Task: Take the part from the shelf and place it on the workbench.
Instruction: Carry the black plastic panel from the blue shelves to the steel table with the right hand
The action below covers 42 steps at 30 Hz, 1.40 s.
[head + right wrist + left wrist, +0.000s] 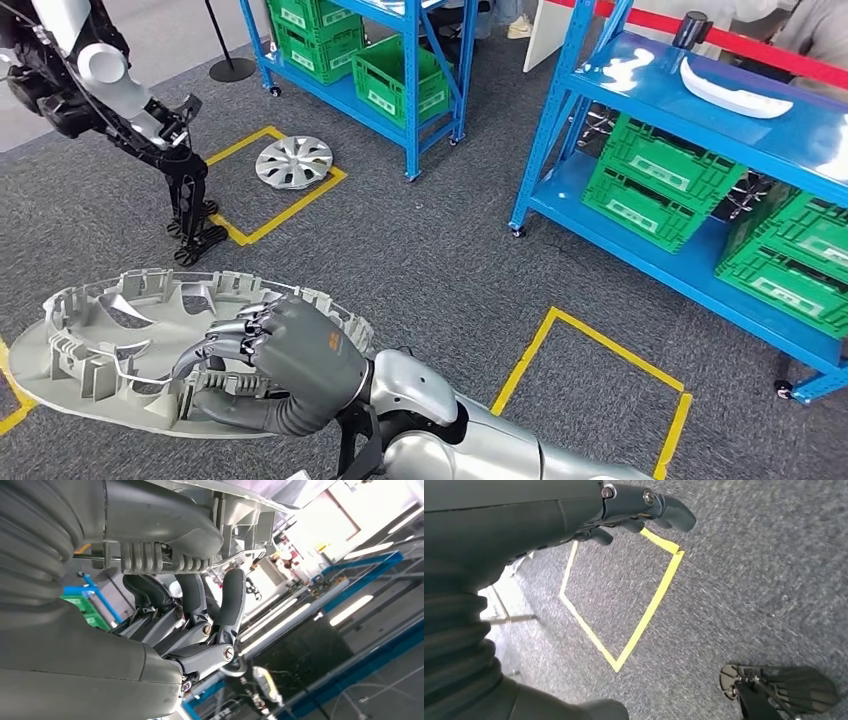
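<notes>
The part is a grey plastic wheel cover [110,340], ribbed inner side up, held low at the left of the head view. My right hand [285,365] grips its near rim, fingers hooked over the edge and thumb underneath. In the right wrist view the dark fingers [227,605] curl round the cover's ribbed rim [150,557]. My left hand [574,515] hangs over the carpet holding nothing, its fingers [659,507] well apart from the thumb.
A second wheel cover [293,161] lies on the floor inside a yellow taped square. Blue shelves [640,75] with green crates [660,180] stand ahead and to the right, a white part [735,95] on top. Another robot [110,90] stands at the far left. A taped square [600,390] marks the grey carpet near me.
</notes>
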Available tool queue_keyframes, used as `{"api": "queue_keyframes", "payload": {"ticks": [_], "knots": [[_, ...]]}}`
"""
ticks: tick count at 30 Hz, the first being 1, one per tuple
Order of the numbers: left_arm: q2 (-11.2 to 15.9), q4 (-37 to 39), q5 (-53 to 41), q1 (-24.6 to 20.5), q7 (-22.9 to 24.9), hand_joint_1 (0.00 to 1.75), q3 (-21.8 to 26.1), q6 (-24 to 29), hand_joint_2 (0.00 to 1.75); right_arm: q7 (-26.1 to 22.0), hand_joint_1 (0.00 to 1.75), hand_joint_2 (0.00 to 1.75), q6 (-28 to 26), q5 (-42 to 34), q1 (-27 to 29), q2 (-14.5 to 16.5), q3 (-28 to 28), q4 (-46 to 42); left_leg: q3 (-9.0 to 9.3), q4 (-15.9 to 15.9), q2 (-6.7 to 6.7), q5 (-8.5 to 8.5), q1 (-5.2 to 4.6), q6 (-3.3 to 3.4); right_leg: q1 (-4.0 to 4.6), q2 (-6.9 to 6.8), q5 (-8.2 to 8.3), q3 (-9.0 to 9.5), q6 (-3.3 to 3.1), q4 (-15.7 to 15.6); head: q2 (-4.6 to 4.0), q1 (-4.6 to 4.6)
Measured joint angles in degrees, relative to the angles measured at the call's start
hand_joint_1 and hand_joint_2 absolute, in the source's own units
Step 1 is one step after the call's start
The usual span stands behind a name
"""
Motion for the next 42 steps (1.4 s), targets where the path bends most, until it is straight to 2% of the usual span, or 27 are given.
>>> {"api": "queue_keyframes", "payload": {"ticks": [1,2,3,4,5,7,9,10,12,16,18,20,21,22,23,25,27,29,30,32,34,35,36,37,38,40,42], "knots": [[0.0,0.0,0.0,-0.1,0.0,0.0,0.0,0.0,1.75,0.0,1.75,1.75,-0.1,0.0,0.0,-0.1,0.0,0.1,-0.15,0.0,-0.48,0.08,-0.04,0.19,-0.07,1.17,-1.93,-1.71,0.14,3.7,0.0,0.04],[0.0,0.0,0.0,-0.1,0.0,0.0,0.0,0.1,1.75,0.0,1.75,1.75,-0.1,-0.1,0.0,-0.2,0.0,0.2,-0.31,0.0,-1.0,0.16,-0.1,0.35,-0.09,1.73,-3.67,-3.65,0.18,7.6,0.0,0.08],[0.0,0.0,0.0,-0.1,0.0,0.0,0.0,0.1,1.75,0.0,1.75,1.75,-0.2,-0.1,0.0,-0.3,0.0,0.3,-0.46,0.1,-1.59,0.23,-0.17,0.42,-0.08,1.98,-4.63,-5.19,0.14,10.6,0.0,0.08],[0.0,0.0,0.0,-0.1,0.0,0.0,0.0,0.1,1.75,0.0,1.75,1.75,-0.2,-0.2,0.0,-0.3,0.0,0.4,-0.57,0.1,-2.24,0.31,-0.23,0.42,-0.06,2.1,-4.52,-5.83,0.0,11.8,0.0,0.08],[0.0,0.0,0.0,0.0,0.0,0.0,0.0,0.1,1.75,0.0,1.75,1.75,-0.2,-0.3,0.0,-0.4,0.0,0.5,-0.63,0.1,-2.88,0.39,-0.26,0.38,-0.02,2.27,-3.31,-5.28,-0.23,10.6,0.0,0.08],[0.0,0.0,0.0,0.0,0.0,0.0,0.0,0.2,1.75,0.1,1.75,1.75,-0.2,-0.6,-0.1,-0.4,0.0,0.7,-0.66,0.1,-4.16,0.59,-0.21,0.15,0.1,3.53,0.59,-1.49,-0.95,3.1,0.0,0.11],[-0.1,0.0,0.0,0.0,0.0,0.0,0.0,0.2,1.75,0.1,1.75,1.75,-0.2,-0.8,-0.5,-0.4,0.0,0.8,-0.86,0.1,-5.2,0.85,-0.18,-0.36,0.36,4.94,2.68,1.52,-1.53,-3.1,0.0,0.19],[-0.2,0.0,0.0,0.0,0.0,0.0,0.0,0.2,1.75,0.1,1.75,1.75,-0.2,-0.9,-0.7,-0.4,0.0,0.9,-1.0,0.0,-5.59,1.0,-0.1,-0.7,0.54,5.23,2.85,2.02,-1.72,-4.3,0.0,0.25],[-0.2,0.0,0.0,0.1,0.0,0.0,0.0,0.2,1.75,0.1,1.75,1.75,-0.2,-1.1,-1.0,-0.4,0.0,1.0,-1.17,-0.1,-6.0,1.21,0.01,-1.2,0.75,4.8,2.85,1.95,-1.84,-4.5,0.0,0.38],[-0.1,0.0,0.0,0.2,0.0,0.0,0.0,0.2,1.75,0.2,1.75,1.75,-0.2,-1.2,-1.0,-0.4,0.0,1.2,-1.19,-0.4,-6.35,1.43,0.06,-1.59,0.82,4.49,3.04,1.99,-2.13,-4.6,0.0,0.39],[0.0,0.0,0.0,0.3,0.0,0.0,0.0,0.2,1.75,0.3,1.75,1.75,-0.1,-1.6,-1.2,-0.2,0.0,1.9,-3.79,4.8,-3.82,-1.52,-0.06,-2.19,0.61,2.94,3.69,2.22,-2.86,-5.4,0.0,0.08],[0.1,0.0,0.0,0.3,0.0,0.0,0.0,0.2,1.75,0.4,1.75,1.75,-0.1,-1.8,-1.3,0.0,0.0,2.8,-7.71,13.2,-0.8,-5.66,-0.15,-2.73,0.4,0.95,4.14,2.34,-3.41,-6.0,0.0,-0.26],[0.1,0.0,0.0,0.3,0.0,0.0,0.0,0.2,1.75,0.5,1.75,1.75,-0.1,-1.8,-1.3,0.0,-0.1,3.2,-8.33,14.9,-0.54,-6.01,-0.08,-2.92,0.39,0.31,4.09,2.3,-3.4,-5.9,0.0,-0.27],[0.2,0.0,0.0,0.3,0.1,0.0,0.0,0.2,1.75,0.6,1.75,1.75,-0.1,-1.8,-1.3,0.1,-0.1,3.5,-7.82,14.4,-0.32,-5.34,0.01,-3.07,0.34,-0.28,4.02,2.26,-3.32,-5.8,0.0,-0.28],[0.2,0.0,0.0,0.4,0.1,0.0,0.0,0.2,1.75,0.6,1.75,1.75,-0.1,-1.8,-1.4,0.1,-0.1,3.8,-6.17,11.7,0.08,-3.84,0.11,-3.23,0.26,-0.84,3.89,2.25,-3.15,-5.7,0.0,-0.28],[0.2,0.0,0.0,0.3,0.3,0.0,0.0,0.4,1.75,0.6,1.75,1.75,-0.1,-1.8,-1.4,0.1,-0.1,4.1,-1.72,4.1,1.91,-1.11,0.14,-3.3,0.28,-1.77,3.4,2.21,-2.55,-5.1,0.0,-0.31],[0.1,0.0,0.0,0.0,0.5,0.0,0.0,0.5,1.75,0.6,1.75,1.75,-0.1,-1.9,-1.6,0.3,-0.2,4.2,0.23,0.5,2.78,-0.34,0.0,-2.49,0.53,-2.49,2.94,2.14,-1.9,-4.6,0.0,-0.25],[0.1,0.0,0.0,0.0,0.6,0.0,0.0,0.6,1.75,0.6,1.75,1.75,-0.1,-1.9,-1.7,0.4,-0.2,4.4,-0.02,0.4,1.79,-0.29,-0.14,-1.38,0.61,-3.24,2.75,2.22,-1.38,-4.5,0.0,-0.15],[0.1,0.0,0.0,0.0,0.6,0.0,0.0,0.7,1.75,0.6,1.75,1.75,0.0,-2.0,-1.7,0.5,-0.3,4.5,-0.1,0.4,1.29,-0.22,-0.13,-1.05,0.49,-3.09,2.49,2.28,-1.07,-4.3,0.0,-0.14],[0.0,0.0,0.0,0.0,0.8,0.0,0.0,0.7,1.75,0.7,1.75,1.75,0.0,-2.0,-1.8,0.7,-0.3,4.6,-0.17,0.3,0.36,0.0,0.04,-0.39,0.14,-1.13,0.52,1.24,-0.43,-1.5,0.0,-0.07],[0.0,0.0,0.0,-0.2,1.0,0.0,0.0,0.9,1.75,0.7,1.75,1.75,0.0,-1.9,-1.9,0.7,-0.4,4.7,-0.36,0.3,-0.59,0.16,0.07,0.03,-0.06,1.31,-3.08,-2.1,-0.09,5.5,0.0,0.04],[0.0,0.0,0.0,-0.3,1.0,0.0,0.0,1.0,1.75,0.8,1.75,1.75,0.1,-1.9,-1.8,0.7,-0.4,4.8,-0.47,0.3,-1.15,0.22,-0.01,0.14,-0.09,1.79,-4.52,-4.07,-0.07,9.3,0.0,0.07],[0.0,0.0,0.0,-0.3,1.1,0.0,0.0,1.0,1.75,0.8,1.75,1.75,0.1,-1.8,-1.8,0.7,-0.4,5.0,-0.55,0.3,-1.77,0.27,-0.09,0.21,-0.08,2.0,-5.02,-5.48,-0.15,11.8,0.0,0.08],[0.0,0.0,0.0,-0.2,1.1,0.0,0.0,1.0,1.75,0.9,1.75,1.75,0.2,-1.8,-1.8,0.7,-0.4,5.1,-0.6,0.3,-2.4,0.33,-0.15,0.21,-0.04,2.13,-4.39,-5.88,-0.34,12.2,0.0,0.08],[0.0,0.0,0.0,-0.2,1.2,0.0,0.0,1.0,1.75,0.9,1.75,1.75,0.3,-1.7,-1.8,0.7,-0.4,5.1,-0.6,0.3,-3.04,0.39,-0.19,0.16,0.01,2.36,-2.74,-5.11,-0.62,10.3,0.0,0.09],[-0.2,0.0,0.0,-0.3,1.3,0.0,0.0,1.1,1.75,1.0,1.75,1.75,0.5,-1.5,-1.8,0.9,-0.5,5.1,-0.63,0.4,-4.27,0.57,-0.16,-0.13,0.15,4.13,1.32,-1.36,-1.31,2.2,0.0,0.09],[-0.3,0.0,0.0,-0.4,1.3,0.0,0.0,1.2,1.75,1.0,1.75,1.75,0.5,-1.4,-1.9,1.1,-0.5,5.1,-0.88,0.3,-5.28,0.83,-0.05,-0.71,0.44,5.72,3.22,1.14,-1.7,-3.3,0.0,0.18]]}}
